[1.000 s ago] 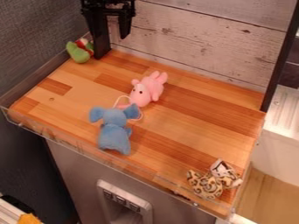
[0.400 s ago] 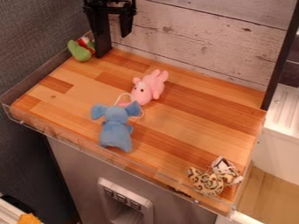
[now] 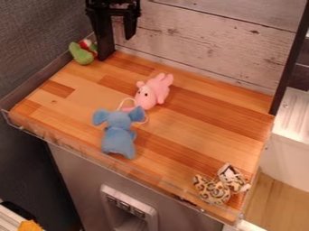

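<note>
At the upper left, the black gripper (image 3: pixel 114 33) hangs open over the back of the wooden surface, with its two fingers apart and no object between them. The left finger merges with a dark post behind it. Nearest to it, low on the left, is a green plush toy (image 3: pixel 81 53) with a red and white part. A pink plush toy (image 3: pixel 153 92) lies near the middle, its head toward the front. Just in front of it a blue plush mouse (image 3: pixel 119 135) lies with its large ears toward the back. A leopard-spotted plush toy (image 3: pixel 212 189) rests at the front right corner.
The wooden surface (image 3: pixel 211 131) has a low clear rim (image 3: pixel 78 151) along its front. A whitewashed plank wall (image 3: pixel 205 40) stands behind it. Black posts rise at the back left (image 3: pixel 106 47) and back right (image 3: pixel 287 67).
</note>
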You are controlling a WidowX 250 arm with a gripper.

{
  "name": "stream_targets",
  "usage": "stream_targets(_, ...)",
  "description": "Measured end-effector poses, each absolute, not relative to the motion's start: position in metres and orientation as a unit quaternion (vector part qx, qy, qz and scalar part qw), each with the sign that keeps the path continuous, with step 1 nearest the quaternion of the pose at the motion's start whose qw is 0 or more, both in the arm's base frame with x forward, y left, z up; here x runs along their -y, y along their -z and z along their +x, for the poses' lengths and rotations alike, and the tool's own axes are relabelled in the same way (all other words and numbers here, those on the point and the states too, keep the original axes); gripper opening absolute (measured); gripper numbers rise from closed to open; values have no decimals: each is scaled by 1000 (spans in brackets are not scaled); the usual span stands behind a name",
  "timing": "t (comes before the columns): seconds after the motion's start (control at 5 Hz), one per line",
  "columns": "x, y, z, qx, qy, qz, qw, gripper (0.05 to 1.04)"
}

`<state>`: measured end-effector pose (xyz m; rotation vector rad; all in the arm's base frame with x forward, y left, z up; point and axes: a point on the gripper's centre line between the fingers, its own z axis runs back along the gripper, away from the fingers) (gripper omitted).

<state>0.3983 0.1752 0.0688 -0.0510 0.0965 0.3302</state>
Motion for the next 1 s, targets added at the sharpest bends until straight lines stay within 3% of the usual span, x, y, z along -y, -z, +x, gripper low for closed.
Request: stream_targets(1.0, -175, -72, 397, -43, -161, -22, 986, 997)
